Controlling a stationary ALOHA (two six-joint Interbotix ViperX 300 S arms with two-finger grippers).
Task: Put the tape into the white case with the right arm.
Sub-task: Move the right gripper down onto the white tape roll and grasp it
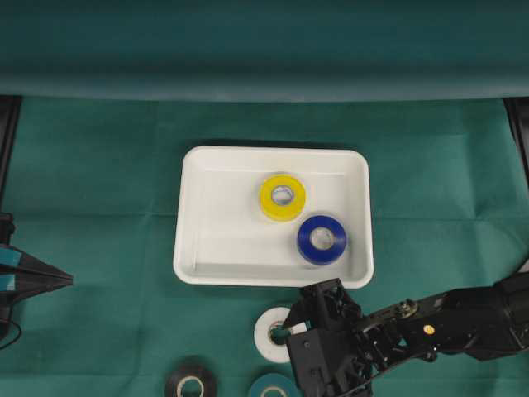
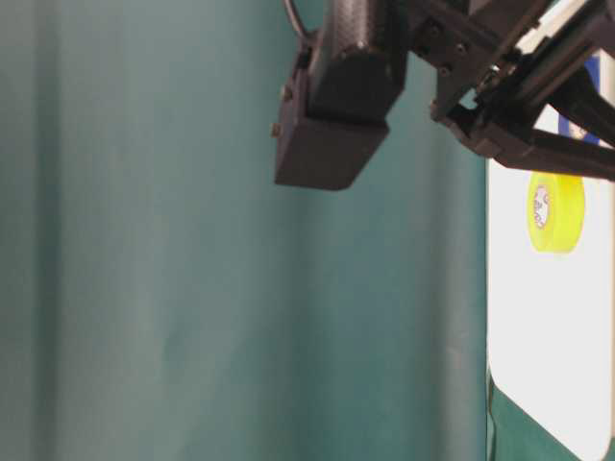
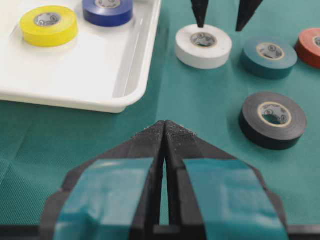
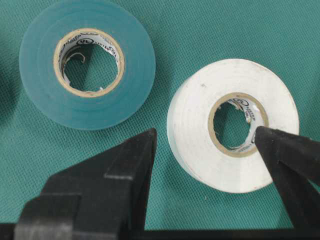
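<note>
A white tape roll (image 1: 266,331) (image 3: 203,46) (image 4: 230,125) lies flat on the green cloth just in front of the white case (image 1: 223,240) (image 3: 125,95) (image 2: 538,336). My right gripper (image 1: 287,346) (image 3: 222,20) (image 4: 205,134) hovers over the roll. One fingertip (image 4: 265,140) is above the roll, near the cardboard core. The other fingertip (image 4: 145,145) is outside, a small gap away from the roll. The jaws are open and do not pinch the roll. My left gripper (image 1: 62,281) (image 3: 165,124) is shut and empty at the left.
A yellow roll (image 1: 283,198) and a blue roll (image 1: 321,239) lie inside the case. A teal roll (image 1: 273,387) (image 4: 87,62) sits right beside the white one. A black roll (image 1: 191,383) (image 3: 273,119) and a red roll (image 3: 311,46) lie nearby.
</note>
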